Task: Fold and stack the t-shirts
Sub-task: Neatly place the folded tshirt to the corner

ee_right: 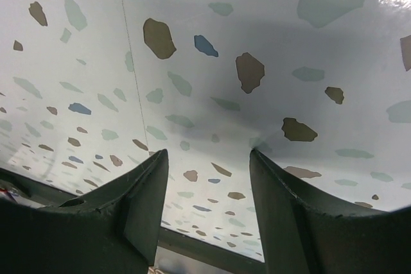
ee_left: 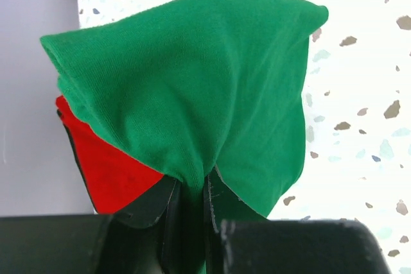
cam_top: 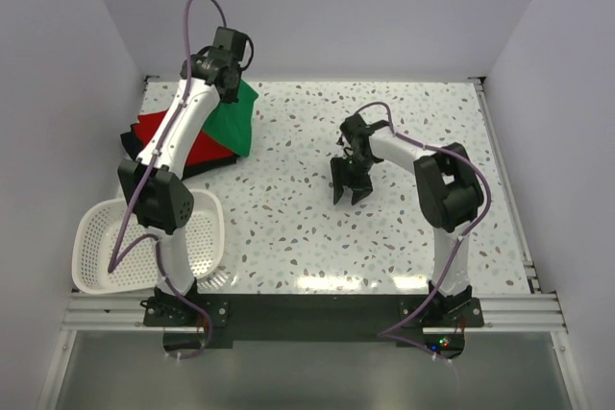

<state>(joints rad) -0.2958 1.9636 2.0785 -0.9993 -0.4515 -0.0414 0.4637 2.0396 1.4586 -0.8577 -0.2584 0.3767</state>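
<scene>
My left gripper (cam_top: 233, 93) is shut on a bunched edge of the bright green t-shirt (cam_top: 233, 124), which hangs from it over the far left of the table. In the left wrist view the green t-shirt (ee_left: 192, 88) drapes from the gripper (ee_left: 191, 187). The red t-shirt (cam_top: 197, 146) lies under it, also seen in the left wrist view (ee_left: 103, 165). The black t-shirt (cam_top: 202, 168) shows as an edge beneath the red one. My right gripper (cam_top: 350, 195) is open and empty near the table's middle; the right wrist view shows it (ee_right: 209, 158) just above the bare speckled tabletop.
A white slotted plastic basket (cam_top: 96, 247) sits at the near left corner, partly behind the left arm. The speckled table (cam_top: 384, 237) has white walls on the left, back and right. A metal rail (cam_top: 317, 309) runs along the near edge.
</scene>
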